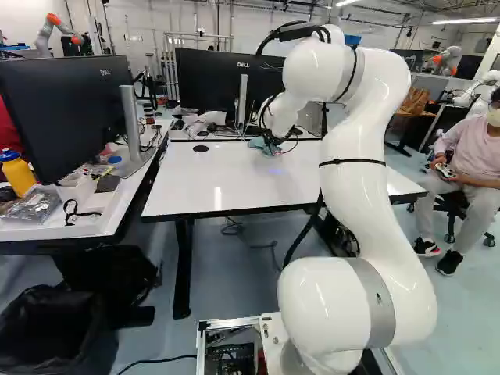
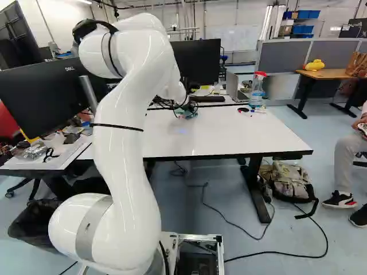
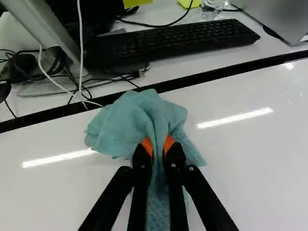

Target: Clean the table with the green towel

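Observation:
Near the far edge of the white table, my gripper is low over the tabletop, largely hidden by the wrist and cables. In the wrist view the gripper is shut on the green towel, its orange pads pinching a fold from both sides. The crumpled towel spreads on the tabletop ahead of the fingers and trails back beneath them. In the right base view a bit of the towel shows below the wrist.
Beyond the table's far edge lie a keyboard, cables and a monitor. A spray bottle and a few small items stand or lie at the far right. Another monitor stands on the left desk. A seated person is off to the right.

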Robot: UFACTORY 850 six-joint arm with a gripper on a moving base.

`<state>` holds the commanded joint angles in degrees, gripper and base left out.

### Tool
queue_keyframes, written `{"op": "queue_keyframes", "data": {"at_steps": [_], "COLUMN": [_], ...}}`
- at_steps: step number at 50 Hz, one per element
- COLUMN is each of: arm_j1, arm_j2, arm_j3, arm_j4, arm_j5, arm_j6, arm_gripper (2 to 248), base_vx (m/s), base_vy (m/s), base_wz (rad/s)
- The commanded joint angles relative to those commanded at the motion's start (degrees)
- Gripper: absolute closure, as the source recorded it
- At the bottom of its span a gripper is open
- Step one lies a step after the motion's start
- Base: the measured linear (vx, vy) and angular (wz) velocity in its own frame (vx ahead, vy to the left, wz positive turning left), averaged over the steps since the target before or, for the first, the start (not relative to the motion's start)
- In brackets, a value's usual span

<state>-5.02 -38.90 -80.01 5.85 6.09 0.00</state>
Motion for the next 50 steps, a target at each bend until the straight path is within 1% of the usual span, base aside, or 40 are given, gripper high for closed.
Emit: {"op": "queue_keyframes", "data": {"at_steps": [21, 50], "arm_j1": [1.69, 2.99], "arm_j2": [4.37, 11.39], "arm_j3": [6.06, 15.51], "arm_j4": [0.0, 0.0], "arm_j5": [0.0, 0.0], "arm_j6": [0.0, 0.0], "arm_gripper": [205, 205], "base_vx": [0.0, 0.0], "base_vy": [0.0, 0.0], "base_wz": [0.0, 0.0]}}
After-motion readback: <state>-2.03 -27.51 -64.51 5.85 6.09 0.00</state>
